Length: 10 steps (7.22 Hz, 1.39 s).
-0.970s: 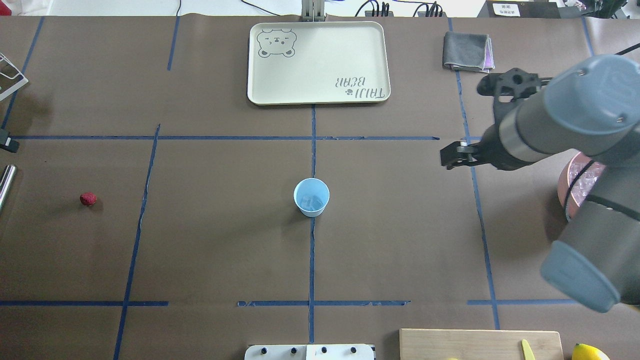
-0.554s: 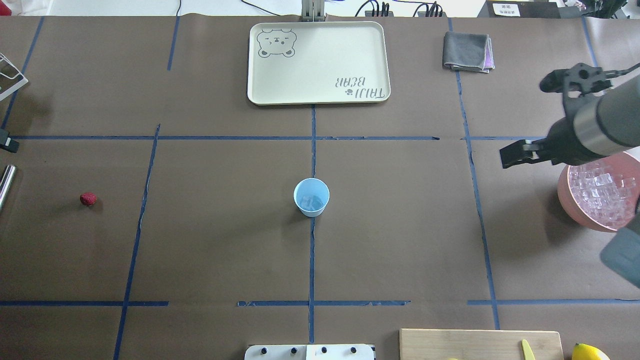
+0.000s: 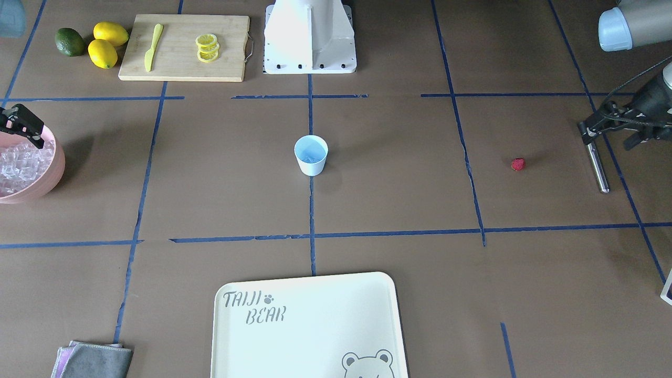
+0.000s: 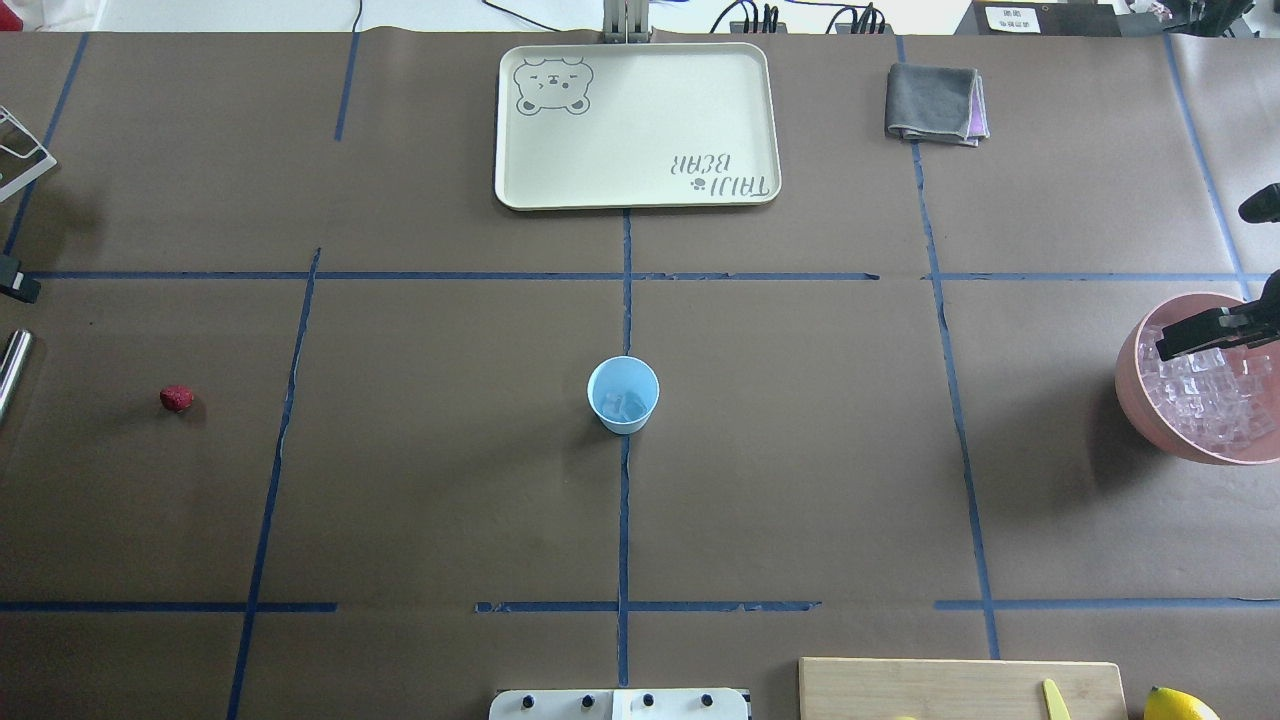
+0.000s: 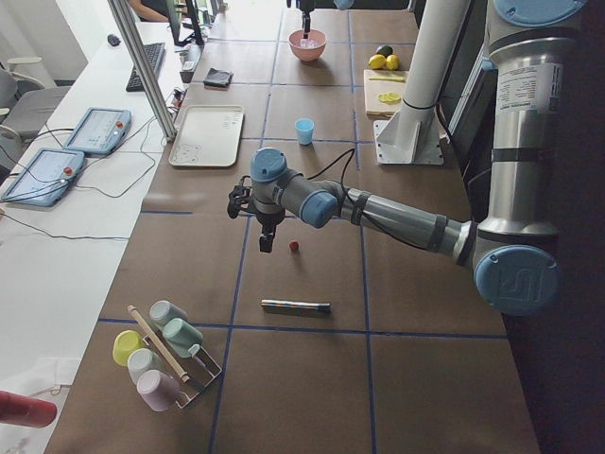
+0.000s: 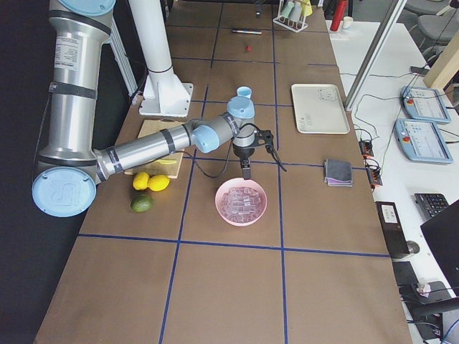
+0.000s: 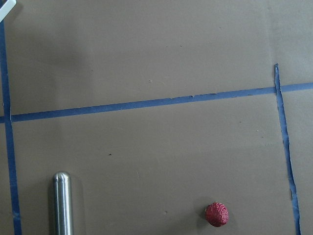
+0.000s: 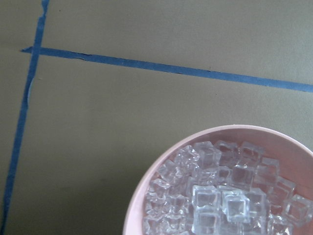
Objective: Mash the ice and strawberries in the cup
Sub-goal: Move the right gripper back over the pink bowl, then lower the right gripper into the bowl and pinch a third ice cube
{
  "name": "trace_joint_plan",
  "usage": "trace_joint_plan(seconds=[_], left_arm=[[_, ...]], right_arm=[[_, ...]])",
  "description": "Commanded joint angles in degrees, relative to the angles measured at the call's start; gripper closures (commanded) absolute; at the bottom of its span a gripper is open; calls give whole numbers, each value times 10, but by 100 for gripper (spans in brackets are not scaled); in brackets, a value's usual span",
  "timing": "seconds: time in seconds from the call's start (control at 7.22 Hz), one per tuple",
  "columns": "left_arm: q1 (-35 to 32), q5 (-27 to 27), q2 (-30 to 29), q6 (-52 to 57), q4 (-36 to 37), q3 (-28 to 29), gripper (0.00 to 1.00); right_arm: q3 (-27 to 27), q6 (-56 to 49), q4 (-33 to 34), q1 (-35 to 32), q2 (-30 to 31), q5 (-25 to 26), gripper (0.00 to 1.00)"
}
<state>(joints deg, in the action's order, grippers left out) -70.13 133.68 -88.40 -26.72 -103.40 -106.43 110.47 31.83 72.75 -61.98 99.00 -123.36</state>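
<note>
cream tray [image 3: 315, 336] printed "TAIJI BEAR", beside a bear-face drawing

The right arm [image 6: 143, 148] reaches out from the robot's right side with its forearm nearly level. Its wrist is bent so that the right hand [image 6: 246, 174] points straight down, held in the air. In the overhead view only the dark end of this hand shows, at the right edge. Whether its fingers are parted or closed cannot be made out. The left arm [image 5: 397, 216] stretches out on the opposite side, forearm also near level and wrist turned down. The left hand [image 5: 267, 246] hangs downward in the air, its finger gap equally unclear.
</note>
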Motion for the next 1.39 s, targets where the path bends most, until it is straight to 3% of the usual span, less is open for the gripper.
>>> trace_joint_plan(seconds=[0.0,0.28,0.69,1.25], left_arm=[[0,0,0,0,0,0,0],[0,0,-2,0,0,0,0],[0,-1,-2,0,0,0,0],[0,-2,-2,1,0,0,0]], right_arm=[[-61,-6,-48,-1,1,-1,1],[-80,-6,-47,0,-5,-4,5],[-81,-26,-47,-2,-2,-5,25],[-104,-31,-49,-3,-9,-3,25]])
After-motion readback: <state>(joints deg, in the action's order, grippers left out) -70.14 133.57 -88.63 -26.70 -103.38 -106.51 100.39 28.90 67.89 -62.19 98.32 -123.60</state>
